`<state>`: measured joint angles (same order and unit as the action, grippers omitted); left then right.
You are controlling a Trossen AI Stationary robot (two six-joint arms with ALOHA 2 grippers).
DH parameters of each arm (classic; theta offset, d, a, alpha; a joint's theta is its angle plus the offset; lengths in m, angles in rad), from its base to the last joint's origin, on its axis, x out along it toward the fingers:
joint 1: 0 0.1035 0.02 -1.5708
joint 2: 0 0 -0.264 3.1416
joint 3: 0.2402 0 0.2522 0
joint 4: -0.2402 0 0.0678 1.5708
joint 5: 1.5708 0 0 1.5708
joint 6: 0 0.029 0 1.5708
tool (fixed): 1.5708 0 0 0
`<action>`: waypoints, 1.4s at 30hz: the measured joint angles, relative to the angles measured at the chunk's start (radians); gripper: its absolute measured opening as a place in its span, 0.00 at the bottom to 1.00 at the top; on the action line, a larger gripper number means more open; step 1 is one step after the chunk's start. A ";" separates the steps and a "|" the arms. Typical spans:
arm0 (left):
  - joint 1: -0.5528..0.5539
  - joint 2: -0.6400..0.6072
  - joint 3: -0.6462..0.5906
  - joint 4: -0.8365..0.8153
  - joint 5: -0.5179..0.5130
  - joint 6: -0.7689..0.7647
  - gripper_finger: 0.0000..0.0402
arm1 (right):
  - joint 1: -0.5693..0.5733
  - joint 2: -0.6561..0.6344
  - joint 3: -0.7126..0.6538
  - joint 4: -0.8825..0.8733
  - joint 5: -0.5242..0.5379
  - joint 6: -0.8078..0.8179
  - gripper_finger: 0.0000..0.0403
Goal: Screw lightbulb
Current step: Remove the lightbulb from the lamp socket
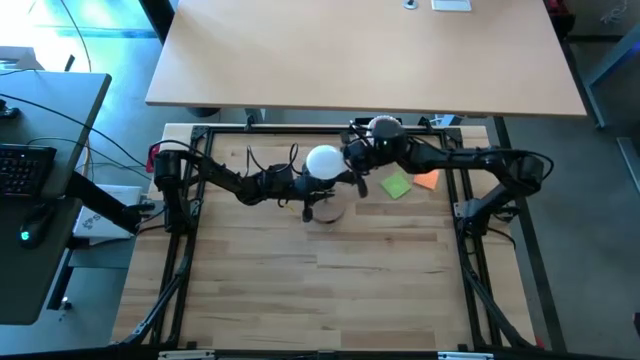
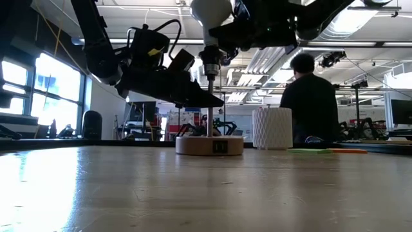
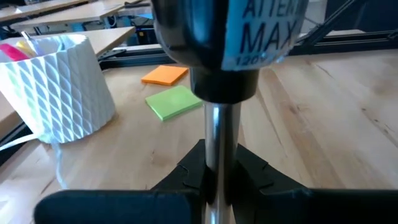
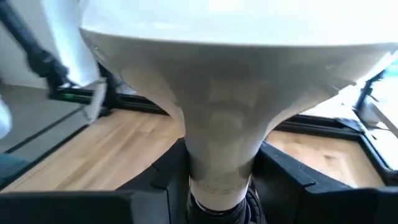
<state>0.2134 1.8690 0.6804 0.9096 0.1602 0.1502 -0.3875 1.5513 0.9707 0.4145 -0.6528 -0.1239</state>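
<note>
Clearly, my right claw (image 4: pixel 221 186) was closed on the narrow neck of the lightbulb (image 1: pixel 322 161), which stood upright with its globe on top, directly above the black socket (image 3: pixel 227 43). My left claw (image 3: pixel 214 180) was closed around the thin metal stem (image 3: pixel 214 143) under this socket, holding the lamp on its round wooden base (image 2: pixel 210 145) at the far middle of the tabletop (image 1: pixel 380 270). I judged the bulb's long axis vertical, in line with the stem, so turning should go around it. The right arm was the one to turn.
</note>
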 joint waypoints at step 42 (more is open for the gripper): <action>0.000 -0.002 0.000 -0.020 0.038 -0.028 0.08 | -0.044 -0.018 0.002 -0.060 -0.064 -0.035 0.62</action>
<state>0.2132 1.8675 0.6800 0.8896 0.1986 0.1225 -0.4317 1.5336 0.9726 0.3543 -0.7168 -0.1594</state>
